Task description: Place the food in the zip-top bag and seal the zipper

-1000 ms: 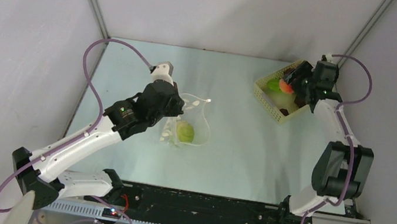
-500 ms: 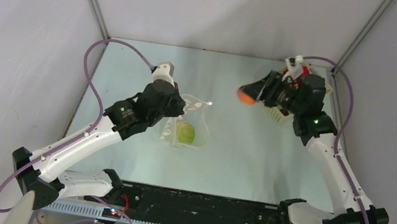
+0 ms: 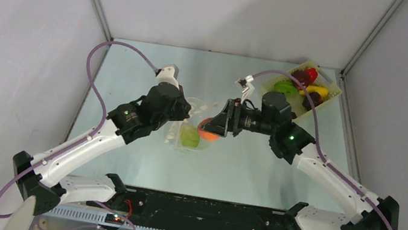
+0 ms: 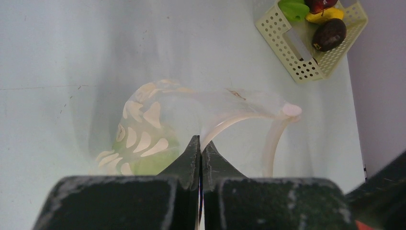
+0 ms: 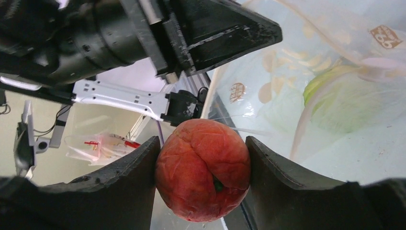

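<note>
The transparent zip-top bag (image 3: 190, 126) lies mid-table with a green round food (image 3: 190, 137) inside. My left gripper (image 3: 187, 111) is shut on the bag's mouth edge; in the left wrist view the gripper (image 4: 201, 143) pinches the whitish zipper strip (image 4: 239, 117), which arcs open. My right gripper (image 3: 211, 129) is shut on an orange-red round food (image 3: 207, 132), held at the bag's mouth. In the right wrist view this fruit (image 5: 203, 175) sits between the fingers (image 5: 129, 182), with the bag (image 5: 344, 72) and the green food (image 5: 344, 103) beyond.
A pale yellow perforated basket (image 3: 333, 96) stands at the back right, holding green, maroon, red and yellow foods (image 3: 307, 84). It also shows in the left wrist view (image 4: 282, 43). Grey walls close the left, back and right sides.
My right arm has swung from the basket leftward across the table, carrying the orange-red food to the bag's mouth. The left gripper and bag have stayed in place.
</note>
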Tool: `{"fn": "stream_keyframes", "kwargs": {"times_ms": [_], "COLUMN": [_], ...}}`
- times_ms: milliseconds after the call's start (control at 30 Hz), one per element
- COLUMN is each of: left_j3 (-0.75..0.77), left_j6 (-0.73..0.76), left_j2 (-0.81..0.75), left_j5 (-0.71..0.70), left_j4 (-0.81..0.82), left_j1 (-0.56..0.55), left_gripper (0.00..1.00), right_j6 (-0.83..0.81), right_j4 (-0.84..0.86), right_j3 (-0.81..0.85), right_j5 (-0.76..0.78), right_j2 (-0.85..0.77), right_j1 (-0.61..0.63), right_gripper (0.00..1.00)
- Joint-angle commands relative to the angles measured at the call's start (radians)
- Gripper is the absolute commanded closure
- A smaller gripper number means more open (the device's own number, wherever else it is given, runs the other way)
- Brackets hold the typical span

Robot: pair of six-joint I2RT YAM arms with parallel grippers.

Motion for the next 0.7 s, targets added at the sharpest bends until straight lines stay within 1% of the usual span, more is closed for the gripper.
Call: {"fn": "stream_keyframes", "kwargs": {"times_ms": [0, 133, 267, 333, 367, 400, 500, 600, 667], "left_j3": [-0.015, -0.027, -0.028, -0.03, -0.03, -0.031, -0.034, -0.044, -0.053], "left_j6": [-0.02, -0.024, -0.028, -0.029, -0.029, -0.03, -0.032, -0.033, -0.039], "left_j2": [-0.029, -0.036, -0.036, -0.038, -0.041, -0.042, -0.052, -0.069, -0.078], "left_j5": [0.017, 0.017, 0.021, 0.026, 0.027, 0.03, 0.035, 0.049, 0.06], "left_j4": [0.036, 0.037, 0.031, 0.032, 0.031, 0.032, 0.03, 0.037, 0.048], "left_j1": [0.005, 0.004, 0.005, 0.005, 0.005, 0.004, 0.004, 0.005, 0.004], "left_gripper": [1.0, 1.0, 1.0, 1.0, 1.0, 1.0, 1.0, 1.0, 1.0], "right_j6": [0.023, 0.028, 0.024, 0.029, 0.031, 0.034, 0.054, 0.078, 0.083], "right_j4": [0.066, 0.07, 0.042, 0.01, -0.004, -0.038, -0.134, -0.162, -0.184], "right_j3": [0.003, 0.02, 0.045, 0.057, 0.068, 0.076, 0.12, 0.147, 0.176], "right_j5": [0.085, 0.118, 0.191, 0.265, 0.337, 0.37, 0.548, 0.671, 0.727], "right_j2": [0.058, 0.11, 0.143, 0.156, 0.159, 0.165, 0.179, 0.197, 0.219], "right_j1": [0.031, 0.061, 0.094, 0.11, 0.122, 0.127, 0.148, 0.157, 0.162], "right_gripper": [0.74, 0.74, 0.74, 0.74, 0.74, 0.74, 0.74, 0.69, 0.65]}}
